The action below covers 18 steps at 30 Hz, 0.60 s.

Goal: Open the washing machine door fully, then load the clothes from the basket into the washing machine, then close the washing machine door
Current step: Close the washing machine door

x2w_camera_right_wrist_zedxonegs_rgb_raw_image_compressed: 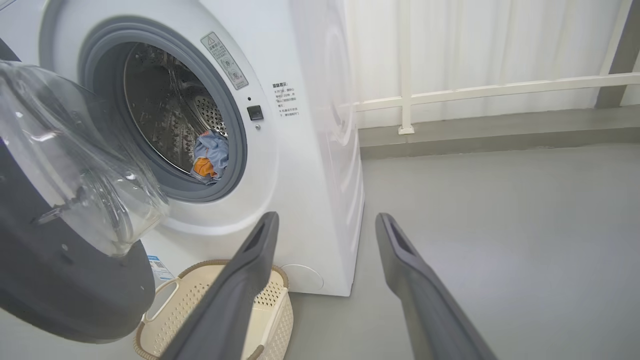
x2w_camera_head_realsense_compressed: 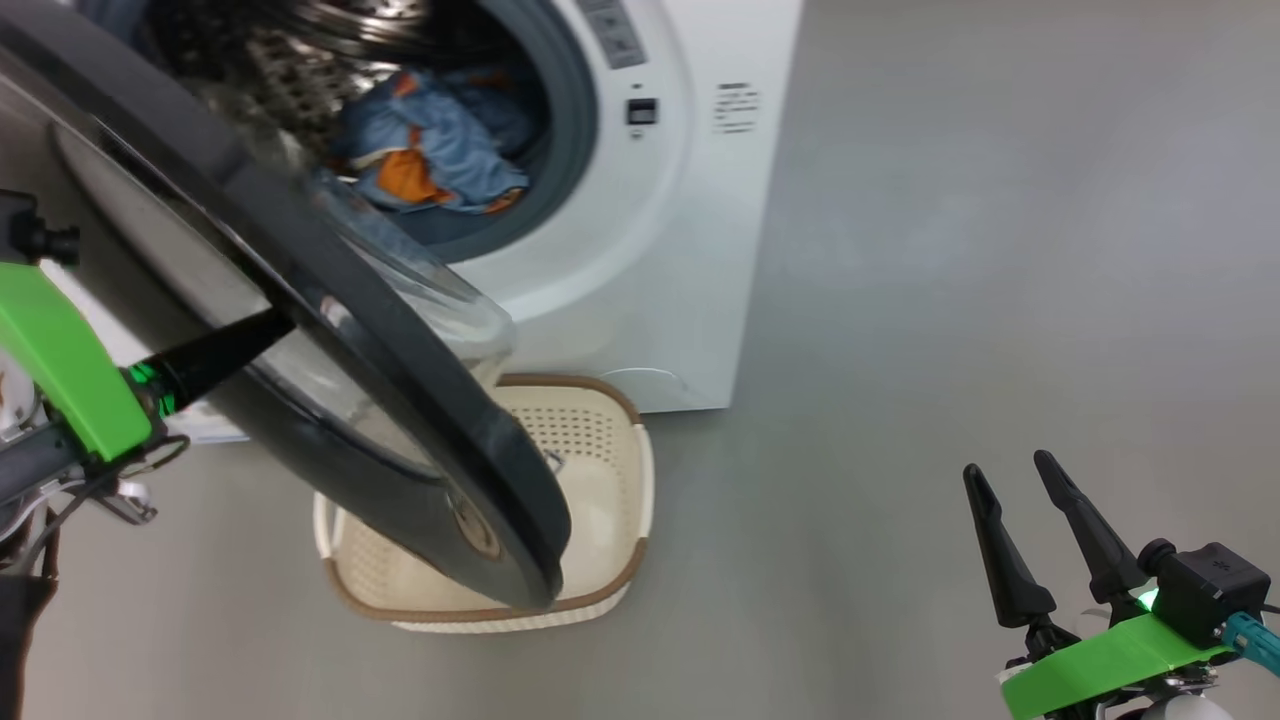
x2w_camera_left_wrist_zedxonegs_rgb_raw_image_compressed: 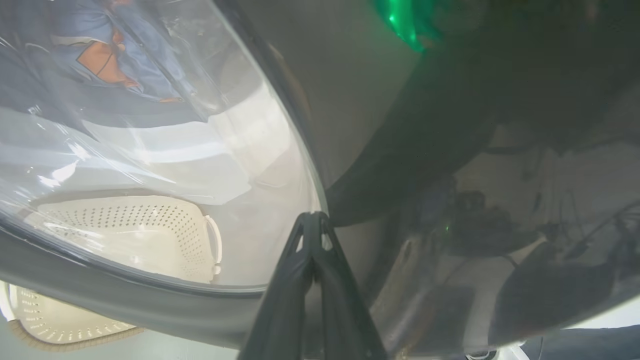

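The washing machine (x2w_camera_head_realsense_compressed: 650, 250) stands at the top with its door (x2w_camera_head_realsense_compressed: 400, 400) swung partway, black ring and glass bowl hanging over the basket (x2w_camera_head_realsense_compressed: 600, 440). Light blue and orange clothes (x2w_camera_head_realsense_compressed: 430, 150) lie inside the steel drum; the basket looks empty. My left gripper (x2w_camera_head_realsense_compressed: 285, 322) is shut, its tips resting against the door's outer face; in the left wrist view the gripper (x2w_camera_left_wrist_zedxonegs_rgb_raw_image_compressed: 312, 217) meets the door (x2w_camera_left_wrist_zedxonegs_rgb_raw_image_compressed: 150, 150) at the glass edge. My right gripper (x2w_camera_head_realsense_compressed: 1007, 463) stands open over the floor at the lower right, holding nothing. The right wrist view shows the gripper (x2w_camera_right_wrist_zedxonegs_rgb_raw_image_compressed: 327, 217), clothes (x2w_camera_right_wrist_zedxonegs_rgb_raw_image_compressed: 210, 155) and basket (x2w_camera_right_wrist_zedxonegs_rgb_raw_image_compressed: 200, 267).
Grey floor spreads to the right of the machine. In the right wrist view a white railing (x2w_camera_right_wrist_zedxonegs_rgb_raw_image_compressed: 500, 87) with pale curtains runs behind a low grey kerb (x2w_camera_right_wrist_zedxonegs_rgb_raw_image_compressed: 500, 130). A blue label sticker (x2w_camera_right_wrist_zedxonegs_rgb_raw_image_compressed: 160, 267) sits low on the machine's front.
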Motion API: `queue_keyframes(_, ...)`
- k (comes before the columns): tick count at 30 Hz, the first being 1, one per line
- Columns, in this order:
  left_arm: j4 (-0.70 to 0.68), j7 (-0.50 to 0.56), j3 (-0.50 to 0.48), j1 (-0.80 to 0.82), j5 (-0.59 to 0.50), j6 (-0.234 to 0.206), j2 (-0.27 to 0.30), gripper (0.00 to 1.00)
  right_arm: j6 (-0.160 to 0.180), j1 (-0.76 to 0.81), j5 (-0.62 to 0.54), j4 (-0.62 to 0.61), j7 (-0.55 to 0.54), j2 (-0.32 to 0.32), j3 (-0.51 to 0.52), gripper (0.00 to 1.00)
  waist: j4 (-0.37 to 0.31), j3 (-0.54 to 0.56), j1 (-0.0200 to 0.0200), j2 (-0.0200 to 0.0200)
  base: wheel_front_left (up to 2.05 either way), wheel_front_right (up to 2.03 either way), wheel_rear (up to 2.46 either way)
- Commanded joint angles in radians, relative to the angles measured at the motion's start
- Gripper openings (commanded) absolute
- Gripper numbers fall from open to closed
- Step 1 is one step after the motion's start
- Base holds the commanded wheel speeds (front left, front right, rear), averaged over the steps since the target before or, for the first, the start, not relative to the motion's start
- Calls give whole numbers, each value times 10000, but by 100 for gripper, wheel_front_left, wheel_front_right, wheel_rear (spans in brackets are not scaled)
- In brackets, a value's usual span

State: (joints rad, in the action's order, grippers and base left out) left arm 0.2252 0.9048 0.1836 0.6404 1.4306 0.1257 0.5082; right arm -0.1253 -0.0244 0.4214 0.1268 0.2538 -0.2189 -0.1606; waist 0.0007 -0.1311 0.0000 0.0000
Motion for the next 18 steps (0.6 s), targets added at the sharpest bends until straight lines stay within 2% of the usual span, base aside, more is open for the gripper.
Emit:
queue_keyframes(1,-344,-96,-364,695,-22,50,330,0,-54,23,-99,-263,80,-84,-177,100,-471,-115,0,0,0,0,0)
queue_keyframes(9,63,-1008,-264,1212,-291,50,325,0,-54,-28,-88,-268,80,62,-160,100,-1072,-271,0,0,0,0,0)
queue_keyframes(18,399,-1769,32,1644,-340,50,282,0,-54,-90,-130,-259,80,209,-137,100,-1165,-359,0,0,0,0,0)
